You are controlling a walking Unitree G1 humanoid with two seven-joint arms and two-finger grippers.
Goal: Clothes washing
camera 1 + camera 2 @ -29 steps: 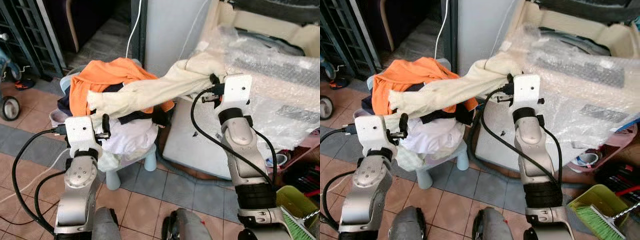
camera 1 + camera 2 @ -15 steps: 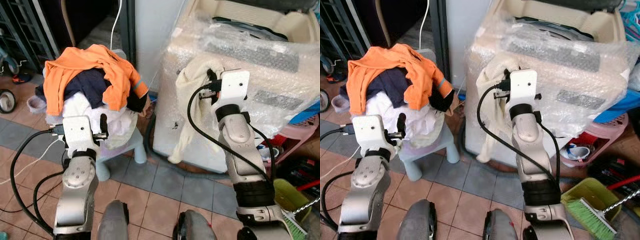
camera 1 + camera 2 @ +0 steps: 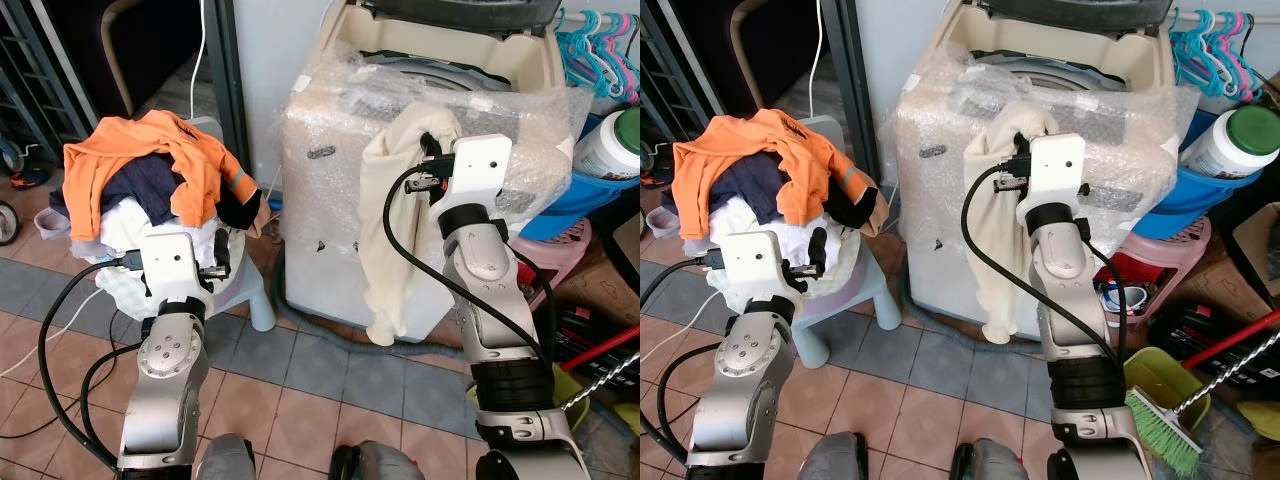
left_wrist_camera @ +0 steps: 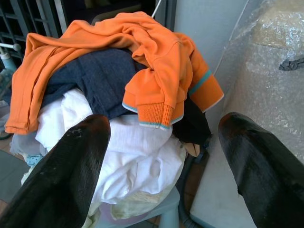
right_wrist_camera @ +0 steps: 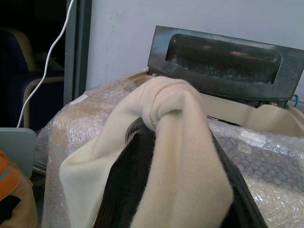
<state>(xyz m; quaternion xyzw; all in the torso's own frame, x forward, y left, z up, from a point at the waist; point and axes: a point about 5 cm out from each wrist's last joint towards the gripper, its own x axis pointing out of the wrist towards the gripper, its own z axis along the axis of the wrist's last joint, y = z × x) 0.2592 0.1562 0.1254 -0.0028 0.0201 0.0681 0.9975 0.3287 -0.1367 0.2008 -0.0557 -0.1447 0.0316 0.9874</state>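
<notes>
In front of the washer [image 3: 420, 150], my right gripper [image 3: 428, 170] is clamped on a cream garment [image 3: 392, 230], which hangs down the machine's bubble-wrapped front, not yet in the tub. My left gripper [image 3: 218, 258] hangs spread wide and empty beside the pile [image 4: 109, 104] on the stool [image 3: 240, 290]. Judging by that heap, most clothes remain unloaded.

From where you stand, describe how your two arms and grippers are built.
Both arms are silver metal with round jointed segments and black bands near the elbow. Each wrist carries a white boxy camera housing. The left gripper has two long, matte black, rounded fingers. The right gripper has the same black fingers. Thick black cables loop from each housing down alongside the arm.
</notes>
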